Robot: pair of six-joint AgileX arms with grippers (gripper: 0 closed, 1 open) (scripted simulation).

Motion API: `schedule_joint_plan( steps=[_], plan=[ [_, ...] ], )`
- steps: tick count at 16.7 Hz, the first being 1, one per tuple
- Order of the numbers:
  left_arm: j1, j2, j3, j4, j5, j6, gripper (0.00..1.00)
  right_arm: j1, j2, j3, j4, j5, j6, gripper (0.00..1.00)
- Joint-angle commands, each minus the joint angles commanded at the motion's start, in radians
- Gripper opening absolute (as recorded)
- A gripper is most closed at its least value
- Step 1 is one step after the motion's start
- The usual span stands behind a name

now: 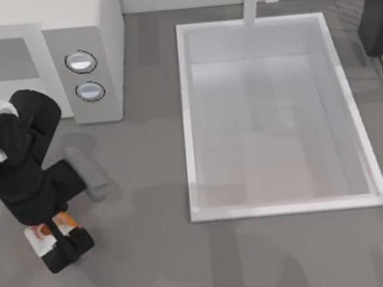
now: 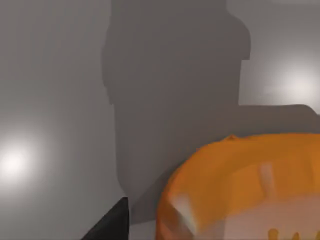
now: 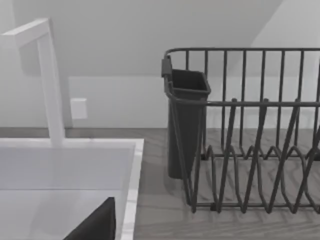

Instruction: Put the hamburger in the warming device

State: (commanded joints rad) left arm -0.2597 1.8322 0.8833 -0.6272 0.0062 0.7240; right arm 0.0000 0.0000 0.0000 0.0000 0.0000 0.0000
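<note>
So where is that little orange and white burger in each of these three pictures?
Top view: the small lumpy orange and white hamburger lies at the lower left, under the left arm's black hand.
Left wrist view: its orange side is close up, over the grey countertop.
Right wrist view: it is absent; the white sink basin and dark wire dish rack are there.
Shared landmark: the grey countertop.

Left arm hides most of the hamburger [image 1: 51,229]
</note>
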Motion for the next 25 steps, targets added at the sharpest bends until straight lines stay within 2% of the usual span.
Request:
schedule_joint_plan(
  steps=[7,8,12,19,25],
  plan=[
    [0.0,0.0,0.0,0.0,0.0,0.0,0.0,0.0,0.0,0.0,0.0,0.0,0.0,1.0],
    [0.003,-0.065,0.028,-0.065,0.013,-0.002,0.0,0.0,0.0,0.0,0.0,0.0,0.0,1.0],
    [0.0,-0.089,0.082,-0.137,0.013,0.001,0.0,0.0,0.0,0.0,0.0,0.0,0.0,1.0],
    [0.0,-0.205,0.264,-0.453,0.013,-0.006,0.0,0.0,0.0,0.0,0.0,0.0,0.0,1.0],
    [0.001,-0.219,0.279,-0.475,0.012,-0.006,0.0,0.0,0.0,0.0,0.0,0.0,0.0,1.0]
  ],
)
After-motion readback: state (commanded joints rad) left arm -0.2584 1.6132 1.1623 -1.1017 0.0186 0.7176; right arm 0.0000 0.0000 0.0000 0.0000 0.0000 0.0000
